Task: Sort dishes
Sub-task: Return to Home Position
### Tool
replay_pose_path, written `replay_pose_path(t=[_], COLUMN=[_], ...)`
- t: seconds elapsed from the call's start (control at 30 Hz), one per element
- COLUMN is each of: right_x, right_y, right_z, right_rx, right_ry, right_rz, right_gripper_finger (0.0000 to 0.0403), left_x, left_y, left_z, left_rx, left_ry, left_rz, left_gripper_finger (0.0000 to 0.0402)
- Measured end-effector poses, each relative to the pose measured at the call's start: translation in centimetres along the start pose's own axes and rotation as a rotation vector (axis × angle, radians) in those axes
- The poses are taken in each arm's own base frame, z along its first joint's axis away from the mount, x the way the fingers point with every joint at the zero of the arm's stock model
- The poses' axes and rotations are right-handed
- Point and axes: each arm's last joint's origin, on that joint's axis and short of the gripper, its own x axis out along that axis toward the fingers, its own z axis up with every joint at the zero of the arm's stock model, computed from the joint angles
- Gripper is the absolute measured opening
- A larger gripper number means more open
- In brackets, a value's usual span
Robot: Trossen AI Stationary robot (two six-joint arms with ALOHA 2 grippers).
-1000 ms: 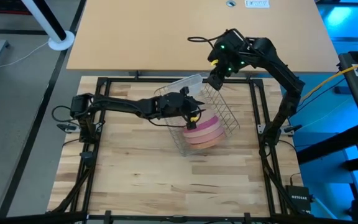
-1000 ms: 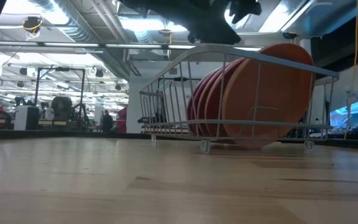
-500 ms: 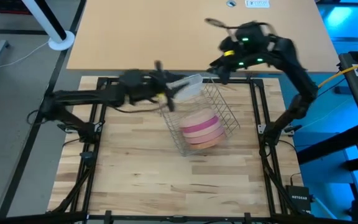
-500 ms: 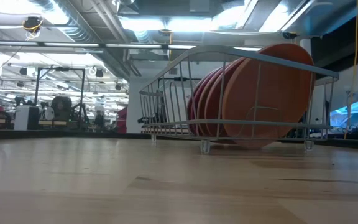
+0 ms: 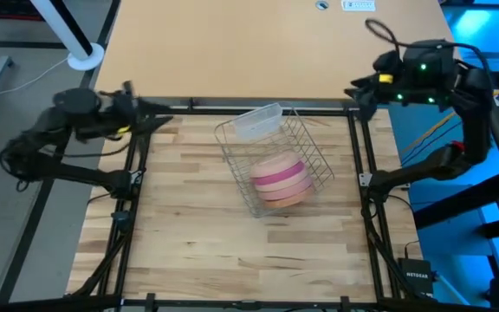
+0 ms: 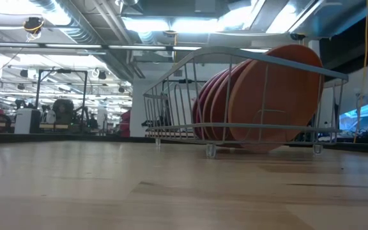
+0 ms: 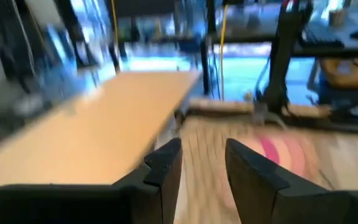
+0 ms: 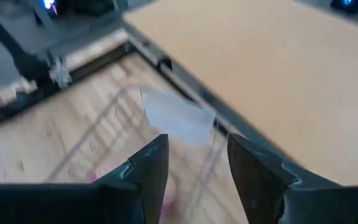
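Dishes (image 5: 280, 179) stand in the rack (image 5: 317, 149) at centre, so we should tuck the left gripper (image 5: 165, 120), upper left, and right gripper (image 5: 354, 90), upper right, both spread and empty, home smoothly.

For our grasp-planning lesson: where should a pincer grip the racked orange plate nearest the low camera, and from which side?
Probably its top rim, from straight above. The orange plate stands on edge in the wire rack, tilted away from the other plates; its upper edge pokes above the top wire, while wires fence its sides.

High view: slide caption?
Plates on edge in wire rack; left end effector and right end effector open at far corners.
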Motion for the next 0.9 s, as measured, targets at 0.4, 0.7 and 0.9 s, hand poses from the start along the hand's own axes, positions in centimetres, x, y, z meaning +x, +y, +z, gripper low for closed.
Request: replay_pose_path(t=[0.4,0.7,0.9], right_x=[7.3,15.8,18.2], right_y=[-0.3,0.9,2.5], right_z=[-6.5,-11.9,-15.1], right_rx=[0.107,0.262,0.295], right_ry=[0.053,-0.07,-0.037], right_rz=[0.046,0.531,0.562], right_gripper_finger=[0.017,0.017,0.017], left_x=[-2.8,4.8,6.5], left_y=[-0.3,-3.7,-4.7], left_z=[-10.8,-19.8,-24.6], left_rx=[-0.332,-0.455,-0.552], left_ry=[0.206,-0.021,-0.115], left_rz=[0.047,-0.039,-0.065], left_gripper_finger=[0.0115,0.0115,0.0115])
